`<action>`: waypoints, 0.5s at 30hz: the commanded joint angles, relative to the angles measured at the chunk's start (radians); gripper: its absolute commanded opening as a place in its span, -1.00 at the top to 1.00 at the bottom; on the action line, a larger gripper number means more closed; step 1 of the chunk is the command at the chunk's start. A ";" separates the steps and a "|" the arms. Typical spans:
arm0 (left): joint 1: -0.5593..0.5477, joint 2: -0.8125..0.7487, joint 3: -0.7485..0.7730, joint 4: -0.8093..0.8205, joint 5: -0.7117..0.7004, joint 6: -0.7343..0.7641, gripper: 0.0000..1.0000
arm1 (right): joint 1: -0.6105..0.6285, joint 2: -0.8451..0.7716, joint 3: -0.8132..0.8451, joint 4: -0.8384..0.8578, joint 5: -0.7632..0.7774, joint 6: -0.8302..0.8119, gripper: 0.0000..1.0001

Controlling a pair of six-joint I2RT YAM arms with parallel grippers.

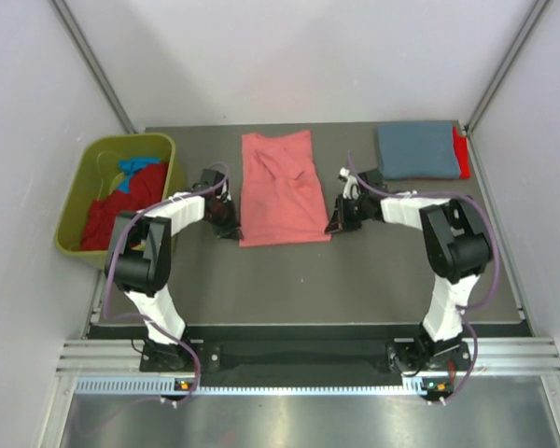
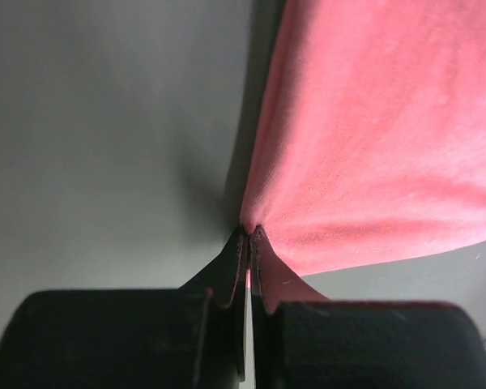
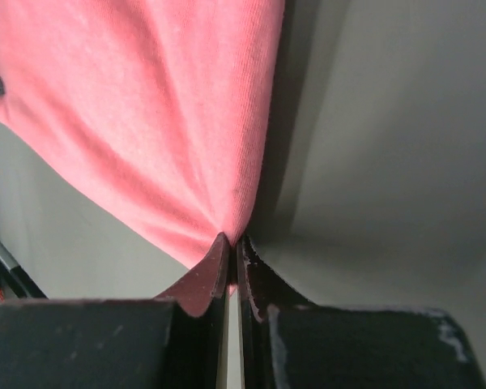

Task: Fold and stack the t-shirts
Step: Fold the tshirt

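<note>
Your left gripper (image 2: 249, 235) and right gripper (image 3: 231, 243) are each pressed tight on a near corner of the pink shirt (image 1: 278, 187), which lies spread mid-table between them. On your left, just beside that arm, the green bin (image 1: 79, 196) holds a red shirt (image 1: 121, 210) and a blue shirt (image 1: 135, 168). At the far right a folded grey-blue shirt (image 1: 418, 149) lies against a red cloth (image 1: 462, 154).

Place: you're running a robot test cell in a lab, not a lived-in room.
Walls: plain pale panels (image 1: 308, 56) box you in beyond and to either side of the left end effector (image 1: 231, 227) and right end effector (image 1: 334, 224); metal struts (image 1: 91, 58) run up the corners.
Tabletop: a bare dark tabletop (image 1: 308, 280) lies beneath both end effectors.
Mounting: nearer you than the end effectors, the arm bases (image 1: 161, 355) are bolted to a slotted aluminium rail (image 1: 308, 366).
Wiring: purple cables (image 1: 493, 247) hang in open loops.
</note>
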 commanded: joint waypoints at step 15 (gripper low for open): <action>-0.116 -0.350 -0.237 -0.091 -0.046 -0.021 0.29 | 0.043 -0.435 -0.407 -0.007 0.205 0.176 0.15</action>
